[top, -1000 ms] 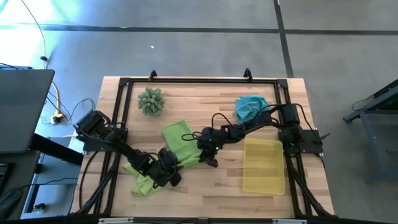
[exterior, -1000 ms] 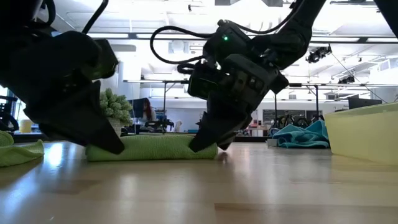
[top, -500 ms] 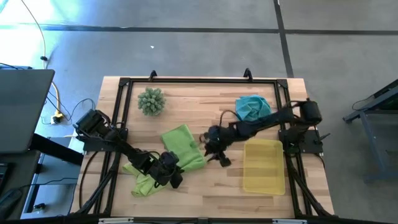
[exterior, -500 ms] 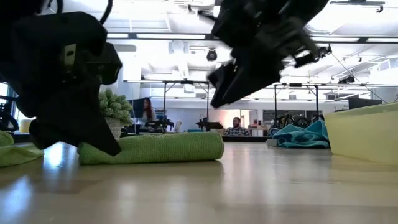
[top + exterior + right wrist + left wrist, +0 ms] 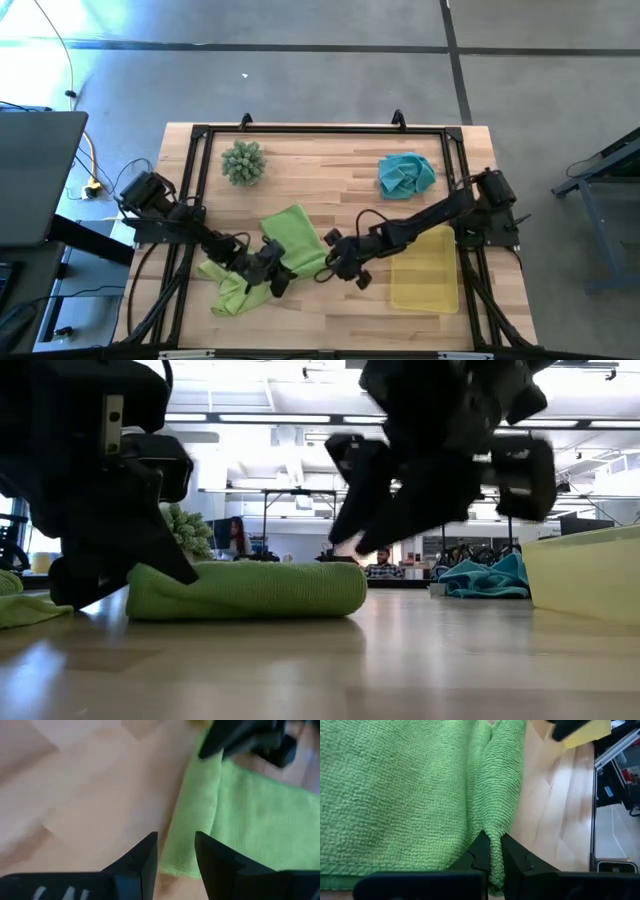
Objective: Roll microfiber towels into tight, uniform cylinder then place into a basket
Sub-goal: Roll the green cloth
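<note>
On the table (image 5: 300,150), a half-rolled green towel (image 5: 293,236) lies left of the yellow basket (image 5: 423,268), a second green towel (image 5: 228,290) lies crumpled beside it, and a teal towel (image 5: 405,173) lies near the far right corner. The left gripper (image 5: 493,851) has its jaws pinched tight on the roll's end. The right gripper (image 5: 175,851) hovers at the roll's other end, jaws apart, holding nothing.

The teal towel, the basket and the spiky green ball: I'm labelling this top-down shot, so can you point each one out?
teal towel (image 5: 406,173), high view, middle of the crumpled cloth.
basket (image 5: 424,289), high view, bare yellow floor near its front end.
spiky green ball (image 5: 243,162), high view, centre of the ball.
</note>
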Available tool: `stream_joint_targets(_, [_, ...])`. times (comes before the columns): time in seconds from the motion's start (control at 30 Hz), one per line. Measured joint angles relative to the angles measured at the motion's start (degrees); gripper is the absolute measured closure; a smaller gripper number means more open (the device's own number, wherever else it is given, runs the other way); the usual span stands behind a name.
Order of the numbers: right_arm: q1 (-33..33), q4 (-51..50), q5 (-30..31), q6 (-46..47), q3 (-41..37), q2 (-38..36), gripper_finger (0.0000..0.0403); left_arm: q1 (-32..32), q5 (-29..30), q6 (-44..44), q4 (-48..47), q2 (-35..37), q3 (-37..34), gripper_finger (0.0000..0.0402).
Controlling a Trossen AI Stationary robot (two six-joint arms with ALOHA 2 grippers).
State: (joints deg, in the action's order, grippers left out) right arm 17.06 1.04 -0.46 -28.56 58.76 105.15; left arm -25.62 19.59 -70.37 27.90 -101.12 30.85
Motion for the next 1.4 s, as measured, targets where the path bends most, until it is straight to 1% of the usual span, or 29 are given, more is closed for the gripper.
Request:
stream_joint_targets(0.23, [0.69,3.08,8.04,0.0,0.0,5.39,0.0279,1.24,-1.88,-1.62,-0.92,0.2,0.1,0.0396])
stream_joint_targets(0.3, [1.05,3.8,9.47,0.0,0.0,6.25,0.0279,1.24,-1.88,-1.63,-0.94,0.2,0.11,0.0396])
stream_joint_targets(0.43, [1.12,4.61,9.47,0.08,0.14,7.68,0.0279,1.24,-1.88,-1.29,-0.85,0.2,0.11,0.0395])
stream_joint_targets(0.5, [1.01,5.07,9.68,1.33,0.22,8.27,0.0279,1.24,-2.07,-0.46,-0.94,0.51,0.11,0.0387])
stream_joint_targets(0.6, [0.36,5.36,8.73,5.19,0.28,8.69,0.0286,1.29,-3.54,0.59,-1.39,1.2,0.14,0.0361])
stream_joint_targets(0.67, [-0.27,4.98,7.38,8.02,0.28,8.71,0.0301,1.29,-3.73,1.88,-1.79,2.21,0.19,0.0336])
stream_joint_targets(0.77, [-1.45,4.53,4.15,11.0,0.27,8.76,0.0333,1.31,-6.27,4.25,-3.07,3.47,0.02,0.0298])
stream_joint_targets(0.87, [-2.46,3.95,1.64,13.06,0.28,8.76,0.0369,1.31,-8.46,5.88,-7.14,5.71,0.02,0.0268])
stream_joint_targets(0.97, [-3.59,3.3,-1.85,15.85,0.26,8.8,0.0395,1.3,-9.55,10.46,-11.56,8.02,0.02,0.0253])
stream_joint_targets(1.07, [-5.35,3.25,-8.47,21.54,0.26,8.86,0.0395,1.24,-9.55,16.53,-12.59,10.76,0.11,0.0252])
stream_joint_targets(1.17, [-7.71,2.41,-17.33,28.3,0.16,8.8,0.0398,1.24,-8.03,22.38,-12.16,14.23,0.13,0.0254])
stream_joint_targets(1.27, [-9.93,1.74,-26.03,35.35,0.0,8.94,0.04,1.17,-4.43,26.53,-11.82,16.57,0.22,0.0255])
stream_joint_targets(1.4, [-12.66,1.38,-35.04,44.26,-0.13,9.13,0.04,0.05,0.76,32.62,-11.39,17.46,0.24,0.0255])
